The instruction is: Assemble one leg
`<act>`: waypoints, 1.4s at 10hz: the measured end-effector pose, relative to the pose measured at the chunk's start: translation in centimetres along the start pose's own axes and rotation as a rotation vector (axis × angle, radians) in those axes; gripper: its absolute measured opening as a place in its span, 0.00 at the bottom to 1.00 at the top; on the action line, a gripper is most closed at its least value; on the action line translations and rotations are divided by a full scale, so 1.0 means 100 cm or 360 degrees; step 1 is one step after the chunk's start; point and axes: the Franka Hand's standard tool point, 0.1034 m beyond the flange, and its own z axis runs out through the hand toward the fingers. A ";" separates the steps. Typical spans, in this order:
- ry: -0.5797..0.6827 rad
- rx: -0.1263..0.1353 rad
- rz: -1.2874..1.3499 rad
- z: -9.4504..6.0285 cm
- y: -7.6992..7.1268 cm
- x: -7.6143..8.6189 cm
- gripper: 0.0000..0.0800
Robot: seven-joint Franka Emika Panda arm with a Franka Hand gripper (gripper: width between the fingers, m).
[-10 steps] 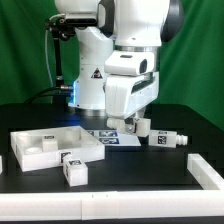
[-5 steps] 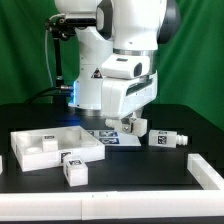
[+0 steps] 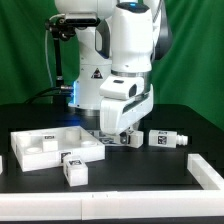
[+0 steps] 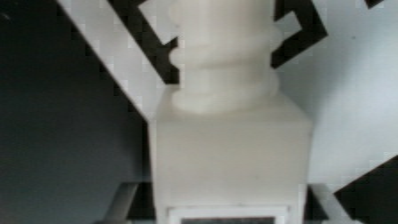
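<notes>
My gripper (image 3: 126, 136) is low over the table's middle and is shut on a leg (image 3: 133, 139), a small white post with a tag. In the wrist view this leg (image 4: 224, 120) fills the centre between my jaws (image 4: 224, 205), its narrower peg end pointing away from the wrist. A second leg (image 3: 166, 139) lies on the table at the exterior view's right. A third leg (image 3: 73, 168) lies near the front at the exterior view's left. A fourth leg (image 3: 44, 150) rests on the flat white panel (image 3: 62, 139).
The marker board (image 3: 104, 141) lies under my gripper and shows behind the held leg in the wrist view (image 4: 121, 70). White blocks stand at the front right (image 3: 207, 169) and far left (image 3: 3, 160). The arm's base (image 3: 90, 85) is behind.
My gripper has moved toward the exterior view's left and down a little, and the held leg went with it. The other legs have not moved.
</notes>
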 end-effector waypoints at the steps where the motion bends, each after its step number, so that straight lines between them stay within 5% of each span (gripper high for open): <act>1: -0.0001 0.0002 0.0000 0.000 0.000 0.000 0.33; 3: -0.0002 0.0003 0.0001 0.001 0.000 -0.001 0.33; 5: -0.0002 0.0003 0.0001 0.001 0.000 -0.001 0.71; 7: -0.0018 0.0014 0.0004 -0.001 0.000 -0.003 0.79; 8: -0.0083 0.0047 0.0023 -0.019 0.007 -0.009 0.81; 10: -0.0122 0.0042 0.0030 -0.057 0.036 -0.014 0.81; 12: -0.0118 0.0040 0.0044 -0.063 0.068 -0.020 0.81; 14: -0.0122 0.0044 0.0039 -0.062 0.066 -0.019 0.81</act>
